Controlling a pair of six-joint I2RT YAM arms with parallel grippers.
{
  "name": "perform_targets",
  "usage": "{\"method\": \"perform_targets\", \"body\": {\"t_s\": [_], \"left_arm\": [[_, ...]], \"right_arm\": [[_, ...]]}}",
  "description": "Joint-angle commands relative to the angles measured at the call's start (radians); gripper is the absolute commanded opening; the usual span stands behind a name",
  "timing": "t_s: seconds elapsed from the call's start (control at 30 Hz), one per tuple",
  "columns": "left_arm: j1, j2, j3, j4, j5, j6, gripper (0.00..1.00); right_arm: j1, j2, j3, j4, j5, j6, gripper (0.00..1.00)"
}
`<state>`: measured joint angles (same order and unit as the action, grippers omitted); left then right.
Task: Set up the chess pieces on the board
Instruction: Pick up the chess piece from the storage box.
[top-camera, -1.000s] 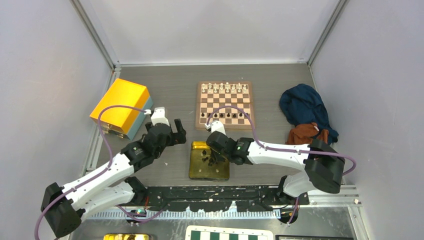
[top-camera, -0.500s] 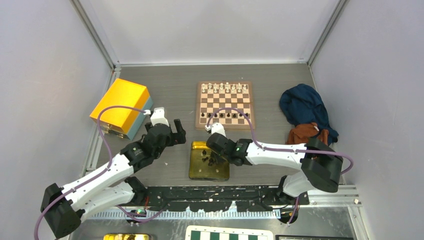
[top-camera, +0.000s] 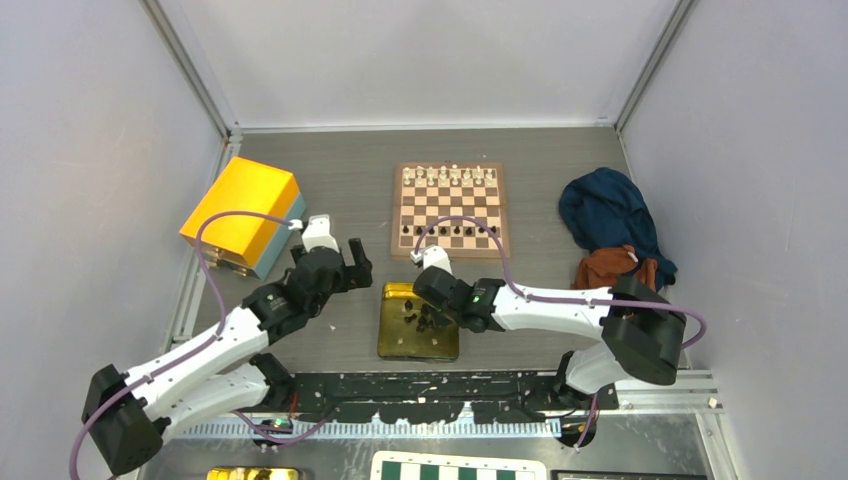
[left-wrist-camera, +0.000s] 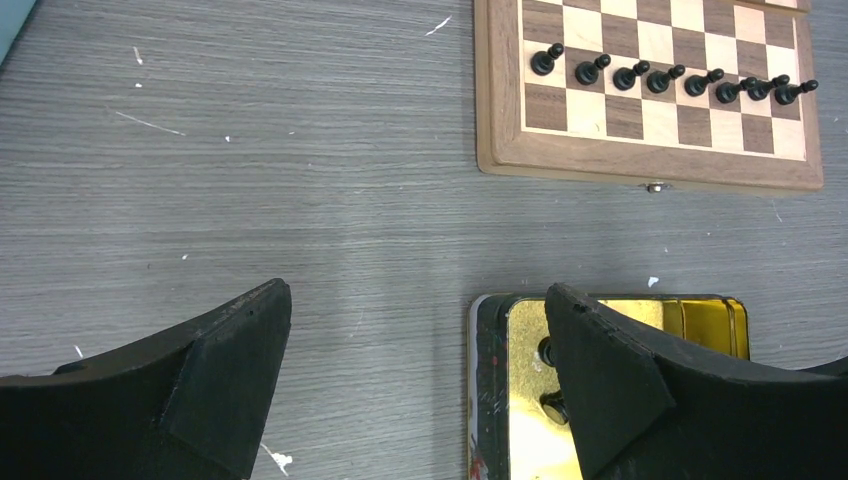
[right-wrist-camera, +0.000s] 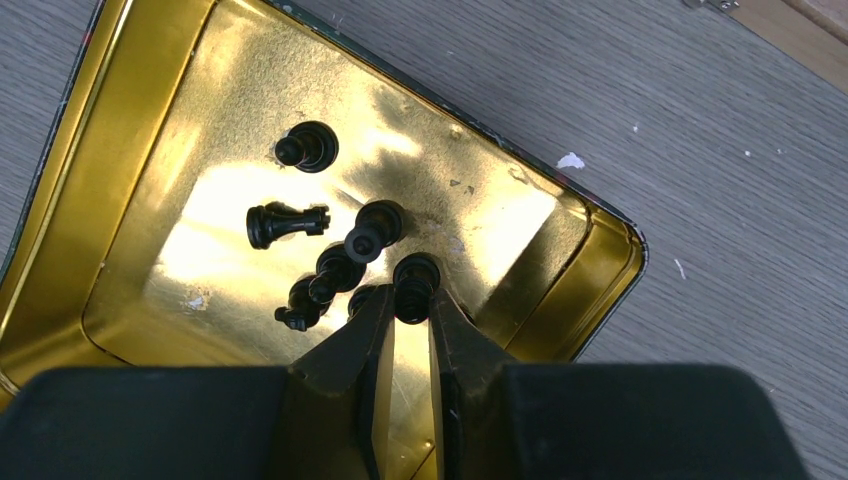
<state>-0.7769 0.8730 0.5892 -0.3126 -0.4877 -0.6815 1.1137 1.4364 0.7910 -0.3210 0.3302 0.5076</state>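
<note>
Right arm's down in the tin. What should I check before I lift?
1. Right hand straddles one black piece in the gold tin: ok.
2. Grip firm on that piece: cannot tell.
3. Neighbouring pieces clear of the fingers: not ok, one crowds a finger.
4. Board nearest row, in front of the black pawns, empty: ok.
5. Left hand open, aside from the tin-to-board path: ok.

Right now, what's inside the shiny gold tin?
Several black chess pieces lie in the tin; one is on its side, one sits between the right jaws. The jaws cover the part beneath them, so more might hide there.
</note>
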Motion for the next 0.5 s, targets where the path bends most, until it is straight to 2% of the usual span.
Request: {"method": "perform_targets", "body": {"t_s": [0.0, 0.17, 0.47], "left_arm": [[-0.004, 0.004, 0.016, 0.038, -0.014, -0.012, 0.99], [-0.004, 0.011, 0.021, 0.040, -0.016, -0.007, 0.99], [-0.003, 0.017, 0.023, 0.042, -0.020, -0.004, 0.99]], "right_arm": [[0.006, -0.014, 0.002, 0.022, 0.022, 0.006, 0.08], [0.006, -0.040, 0.008, 0.007, 0.053, -0.017, 0.03], [0.006, -0.060, 0.026, -0.017, 0.095, -0.055, 0.01]]}}
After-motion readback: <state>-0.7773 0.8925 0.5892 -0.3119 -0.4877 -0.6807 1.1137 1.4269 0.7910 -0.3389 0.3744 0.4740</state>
